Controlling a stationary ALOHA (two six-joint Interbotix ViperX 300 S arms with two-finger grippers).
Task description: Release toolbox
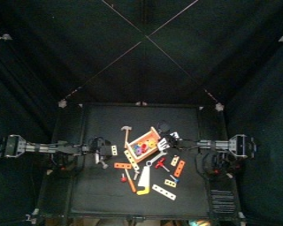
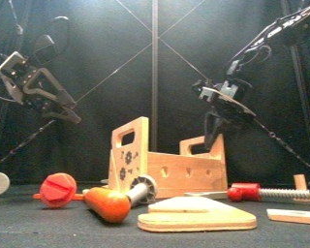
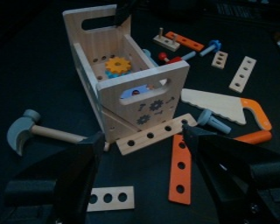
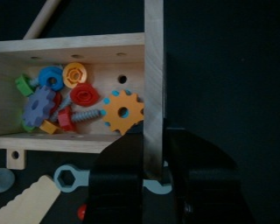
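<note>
The pale tan wooden toolbox (image 1: 147, 143) stands upright near the middle of the black table (image 1: 96, 119), holding loose gear-shaped and bolt-like toy pieces in blue, yellow, red and green. The right tool (image 4: 154, 157) sits over one end wall of the box, its jaws pressed onto that upright panel. The left tool (image 3: 149, 162) hangs just beside the box with its jaws spread, above a flat orange perforated strip (image 3: 178, 168) and a grey-headed wooden toy hammer (image 3: 39, 131).

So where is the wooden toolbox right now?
The toolbox stands mid-table in the top view, between both arms. The right gripper straddles its end wall; a hammer and saw lie beside it.
</note>
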